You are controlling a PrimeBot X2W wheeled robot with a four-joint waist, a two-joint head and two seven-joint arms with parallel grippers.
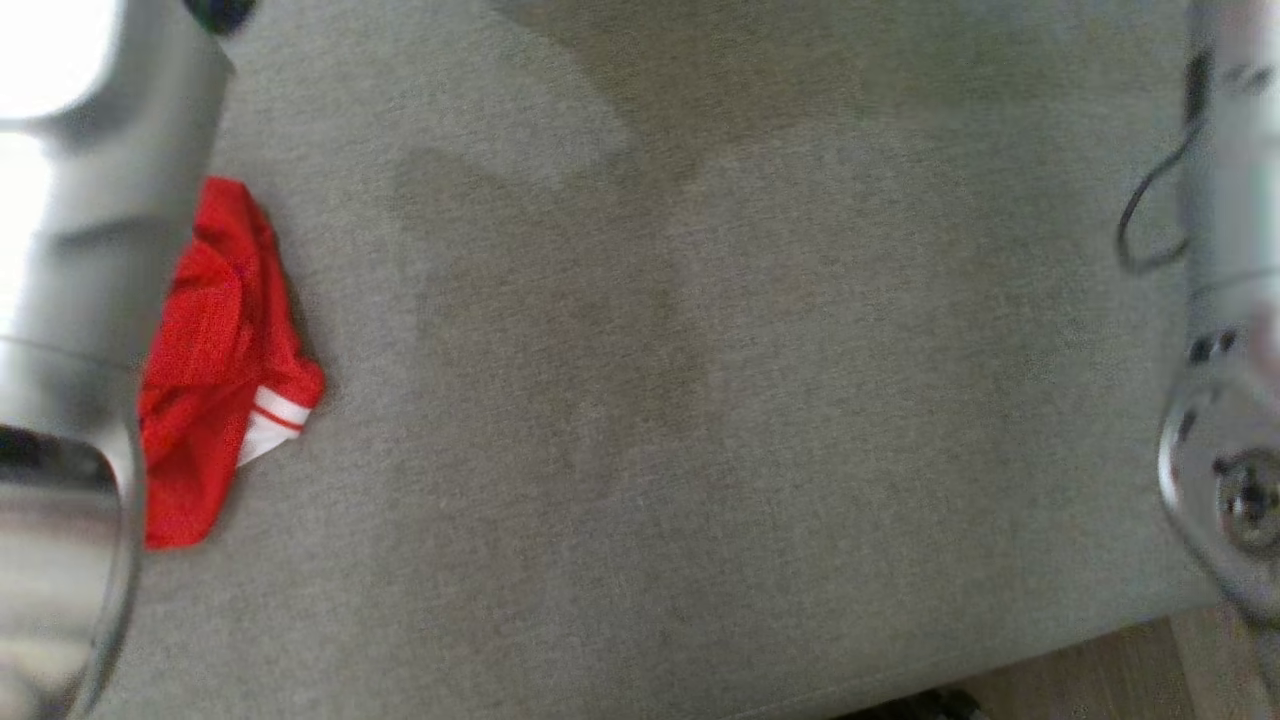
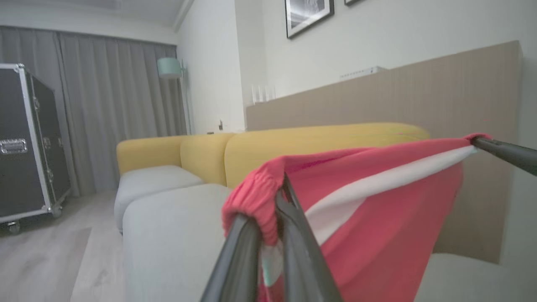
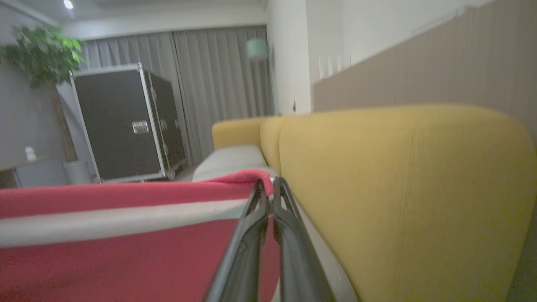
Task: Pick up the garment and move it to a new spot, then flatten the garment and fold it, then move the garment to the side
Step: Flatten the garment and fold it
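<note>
Now the left gripper (image 2: 272, 205) is closed on the red garment (image 2: 377, 218), and the right gripper (image 3: 269, 186) is pinched on its other end. The cloth is stretched between them, just in front of the yellow sofa backrest (image 3: 398, 188).

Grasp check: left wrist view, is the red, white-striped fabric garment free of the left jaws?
No, the left gripper has its jaws shut on a gathered edge of the red, white-striped fabric garment.
</note>
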